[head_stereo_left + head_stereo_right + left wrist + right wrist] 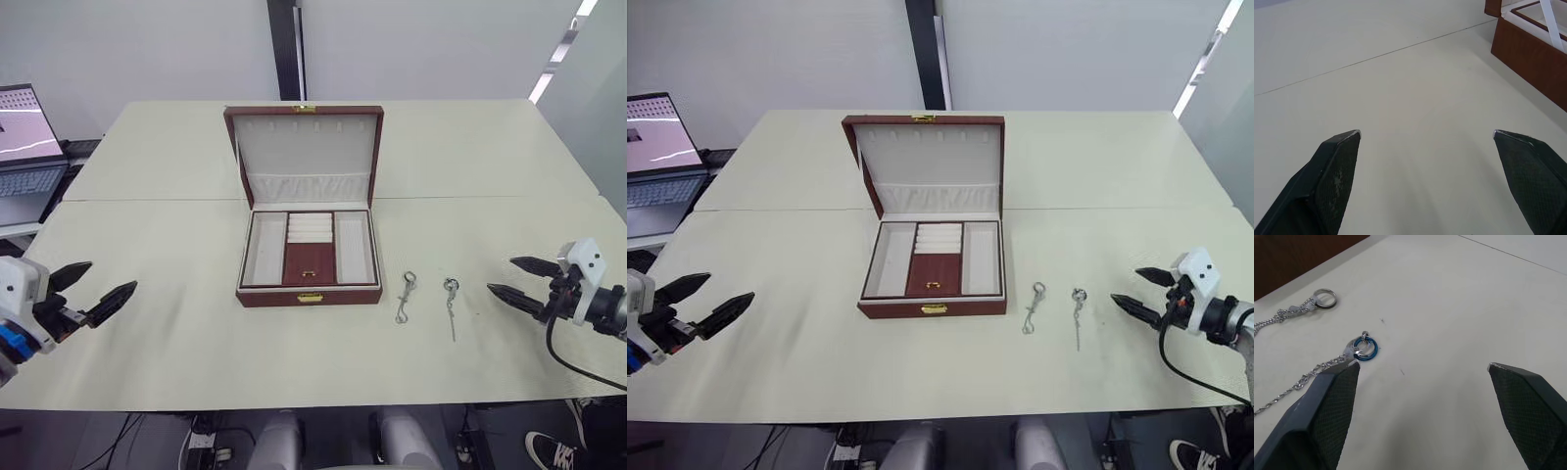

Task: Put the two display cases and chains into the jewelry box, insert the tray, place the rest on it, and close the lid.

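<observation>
Laptop (27, 147) cut off by the picture's edge, chain links (1288, 387) running behind the right claw's finger (1322, 416), jewelry box (1533, 54) corner cropped

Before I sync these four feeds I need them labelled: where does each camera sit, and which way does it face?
Left eye view: on the head, facing forward and down at the open jewelry box; left gripper and right gripper show.
Right eye view: same head camera's other eye, same scene.
Left wrist view: on the left wrist, facing along its open fingers over the table toward the box's side.
Right wrist view: on the right wrist, facing two ring-topped pieces.
Shared: those pieces also lie beside the box in both eye views.
</observation>
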You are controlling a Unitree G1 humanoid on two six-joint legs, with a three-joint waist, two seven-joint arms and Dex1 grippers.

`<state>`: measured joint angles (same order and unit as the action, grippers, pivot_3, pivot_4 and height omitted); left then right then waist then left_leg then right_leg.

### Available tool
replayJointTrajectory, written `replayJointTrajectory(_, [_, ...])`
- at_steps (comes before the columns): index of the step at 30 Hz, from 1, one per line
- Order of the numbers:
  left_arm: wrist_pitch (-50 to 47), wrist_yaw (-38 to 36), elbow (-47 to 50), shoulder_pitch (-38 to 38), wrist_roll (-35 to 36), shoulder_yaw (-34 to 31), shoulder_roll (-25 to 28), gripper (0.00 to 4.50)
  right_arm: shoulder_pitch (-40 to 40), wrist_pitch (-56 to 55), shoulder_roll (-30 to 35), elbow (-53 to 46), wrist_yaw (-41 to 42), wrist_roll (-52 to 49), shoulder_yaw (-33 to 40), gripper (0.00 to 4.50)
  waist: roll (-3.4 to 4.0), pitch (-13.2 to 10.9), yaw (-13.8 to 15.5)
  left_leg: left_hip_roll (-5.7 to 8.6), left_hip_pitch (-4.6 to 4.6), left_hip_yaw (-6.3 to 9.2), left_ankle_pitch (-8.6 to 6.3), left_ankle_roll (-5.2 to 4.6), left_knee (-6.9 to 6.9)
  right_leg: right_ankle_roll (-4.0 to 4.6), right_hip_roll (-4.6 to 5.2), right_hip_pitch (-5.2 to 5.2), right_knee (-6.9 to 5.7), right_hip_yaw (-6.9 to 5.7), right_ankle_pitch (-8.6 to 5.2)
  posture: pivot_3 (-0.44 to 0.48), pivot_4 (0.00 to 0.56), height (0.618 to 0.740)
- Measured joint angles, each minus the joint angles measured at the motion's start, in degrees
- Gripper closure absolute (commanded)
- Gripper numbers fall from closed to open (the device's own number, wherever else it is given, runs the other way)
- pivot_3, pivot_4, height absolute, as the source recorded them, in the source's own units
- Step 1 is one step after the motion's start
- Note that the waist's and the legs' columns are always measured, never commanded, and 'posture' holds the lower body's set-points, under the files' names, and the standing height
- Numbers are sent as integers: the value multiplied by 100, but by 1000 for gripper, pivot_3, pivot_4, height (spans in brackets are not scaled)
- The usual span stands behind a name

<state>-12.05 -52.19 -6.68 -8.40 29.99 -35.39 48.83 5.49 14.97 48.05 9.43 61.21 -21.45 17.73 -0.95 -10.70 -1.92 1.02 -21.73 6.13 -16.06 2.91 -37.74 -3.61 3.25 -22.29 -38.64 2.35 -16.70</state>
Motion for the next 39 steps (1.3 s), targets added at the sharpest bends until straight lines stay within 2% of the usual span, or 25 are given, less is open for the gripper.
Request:
replayJointTrajectory(15, [28,-73,-255,104,-123,-3,2,0,-33,-121,2,0,-146,-1,38,48,0,0,8,-1,0,1,0,0,0,0,1,1,-1,-1,0,0,150,740])
replayJointTrajectory(22, [-30,-196,429,-20,-70,37,-48,0,-267,385,-196,-712,-416,-377,229,48,-1,0,11,-41,-1,0,0,1,-2,0,0,2,-2,-1,0,0,150,740])
replayJointTrajectory(26, [-168,-354,1242,32,63,434,-89,0,-444,778,-496,-1498,-802,-695,261,48,0,1,13,-41,-1,-2,0,1,-2,0,-2,2,-2,0,0,0,150,740])
replayJointTrajectory(31, [-448,-505,2143,194,211,1224,-172,0,-891,1187,-1131,-2515,-1486,-839,63,48,0,1,18,-45,-1,-4,0,1,-4,0,-7,2,-7,2,1,0,150,740])
replayJointTrajectory(39, [-671,-773,2955,875,348,2494,-327,0,-1458,1386,-1645,-3392,-2561,-422,-423,48,1,1,10,-47,1,-4,0,1,-4,0,-15,1,-9,2,0,0,150,740])
